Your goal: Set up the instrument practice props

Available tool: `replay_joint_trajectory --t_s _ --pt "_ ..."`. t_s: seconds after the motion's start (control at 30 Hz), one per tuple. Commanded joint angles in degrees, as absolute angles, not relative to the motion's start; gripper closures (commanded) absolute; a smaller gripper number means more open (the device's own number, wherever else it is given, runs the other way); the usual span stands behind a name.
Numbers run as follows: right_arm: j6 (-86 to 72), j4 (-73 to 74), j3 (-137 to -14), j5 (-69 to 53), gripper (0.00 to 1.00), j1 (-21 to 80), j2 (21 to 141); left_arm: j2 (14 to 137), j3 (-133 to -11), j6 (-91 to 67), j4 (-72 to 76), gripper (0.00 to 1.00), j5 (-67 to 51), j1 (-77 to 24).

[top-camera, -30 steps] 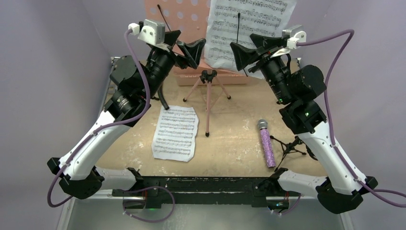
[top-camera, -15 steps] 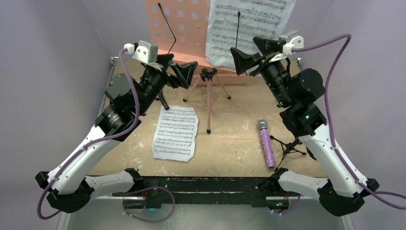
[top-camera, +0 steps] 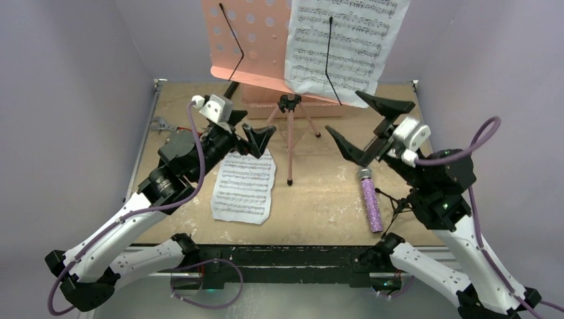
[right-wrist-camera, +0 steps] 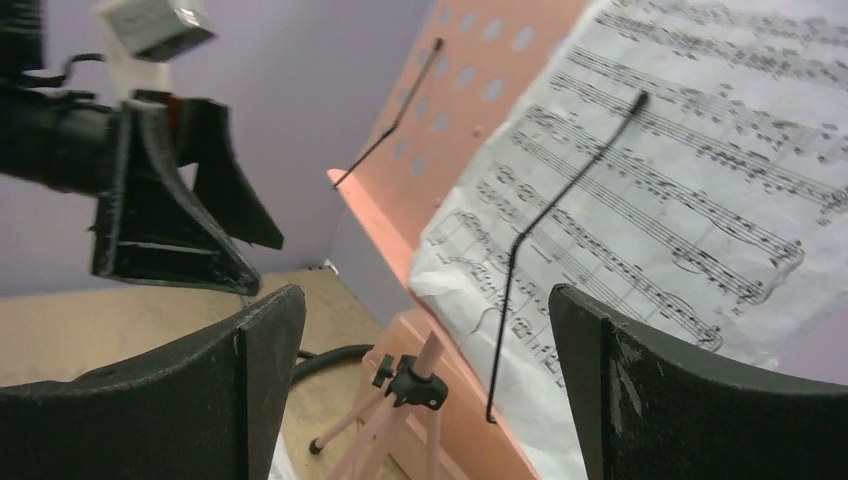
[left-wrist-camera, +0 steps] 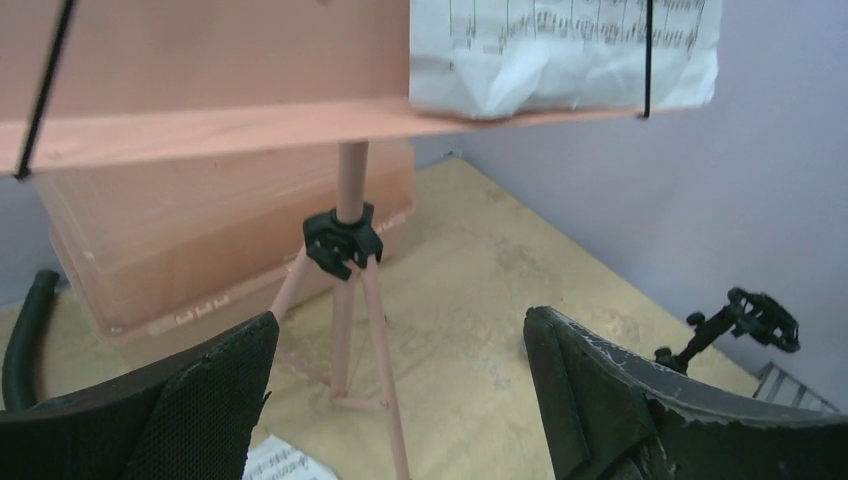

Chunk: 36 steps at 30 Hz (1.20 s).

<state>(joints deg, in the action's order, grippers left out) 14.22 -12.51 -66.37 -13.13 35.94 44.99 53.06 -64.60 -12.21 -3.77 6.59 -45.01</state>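
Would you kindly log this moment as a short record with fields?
stand: pink perforated music stand upright, far side
page on stand: sheet-music page on its right half
loose page: second page flat on the table
microphone: purple glittery microphone lying flat, right side
mic stand: small black tripod mic stand beside it
left claw: open, empty
right claw: open, empty

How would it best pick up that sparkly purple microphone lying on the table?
Probably mid-handle on the purple glittery microphone, coming straight down from above with the jaws set across its narrow width. It lies flat on the wooden table, and the small black tripod stand crowds its right side.
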Motion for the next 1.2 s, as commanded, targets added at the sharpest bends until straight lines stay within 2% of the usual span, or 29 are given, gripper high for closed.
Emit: replay_joint_trajectory --t_s 0.0,0.13,0.37,0.67,0.8,0.97,1.17 --pt "24.39 -11.25 -62.87 -28.38 0.05 35.86 41.08 50.41 -58.86 -9.77 -1.86 0.08 4.13 -44.75" --pt "28.49 -4.91 -59.71 -35.79 0.02 35.88 39.74 48.48 -53.45 -10.39 -2.86 0.08 8.23 -44.78" --pt "28.87 1.63 -51.52 -38.10 0.02 35.87 37.24 48.62 -50.31 -16.24 -11.74 0.05 18.52 -44.74" --pt "15.12 -0.57 -42.13 -25.48 0.02 35.86 37.49 60.07 -49.80 -26.76 -19.68 0.02 25.46 -44.46" --pt "7.74 -2.54 -41.95 -21.86 0.02 35.87 41.47 68.24 -51.91 -30.88 -22.17 0.01 21.86 -40.85" --pt "-0.27 -2.97 -44.24 -18.31 0.02 35.86 48.47 78.06 -55.27 -34.57 -26.53 0.01 11.36 -31.56" --pt "-6.75 2.61 -48.70 -15.68 0.02 35.86 56.88 82.66 -54.56 -35.63 -28.57 0.02 2.35 -23.06"
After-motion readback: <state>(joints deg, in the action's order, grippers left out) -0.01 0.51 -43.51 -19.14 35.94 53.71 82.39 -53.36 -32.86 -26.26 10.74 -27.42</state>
